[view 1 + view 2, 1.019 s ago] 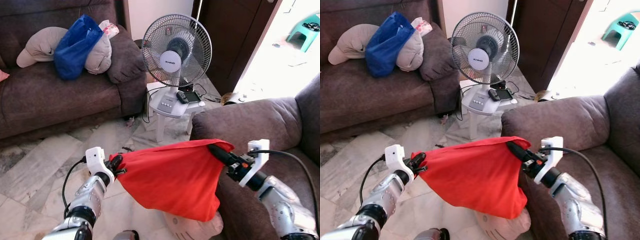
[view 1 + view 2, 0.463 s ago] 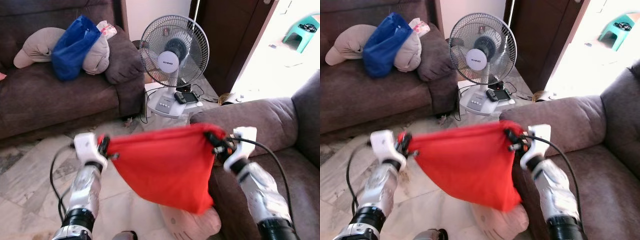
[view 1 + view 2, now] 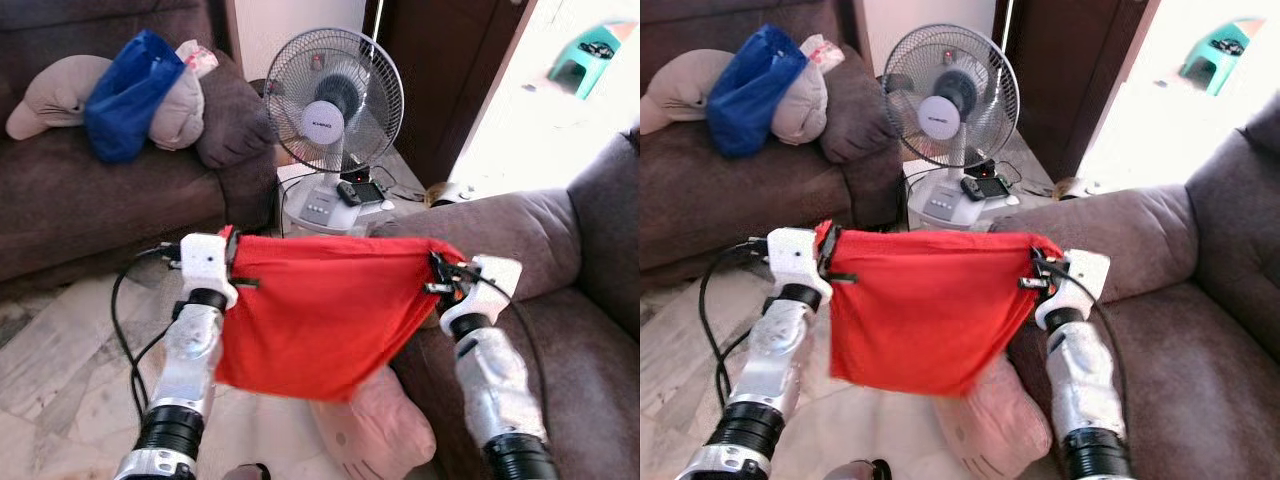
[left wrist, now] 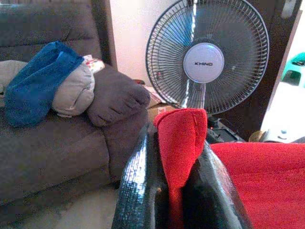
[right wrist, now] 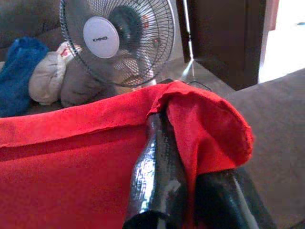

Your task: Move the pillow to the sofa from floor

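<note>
Red pillow [image 3: 320, 310] is hanging stretched nine-to-three between my left claw [image 3: 228, 262] and right claw [image 3: 437, 275], both pinching its corners, sofa [image 3: 560, 250] lying at three o'clock.

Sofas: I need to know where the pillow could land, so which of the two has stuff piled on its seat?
The far sofa on the robot's left, bearing a beige cushion and blue bag. The near sofa shows bare seat.

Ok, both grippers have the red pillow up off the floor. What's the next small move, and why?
Probably swing it right, over the sofa seat. The left gripper and right gripper each pinch a top corner of the red pillow, which hangs over the floor beside the sofa's armrest, not yet above the seat.
</note>
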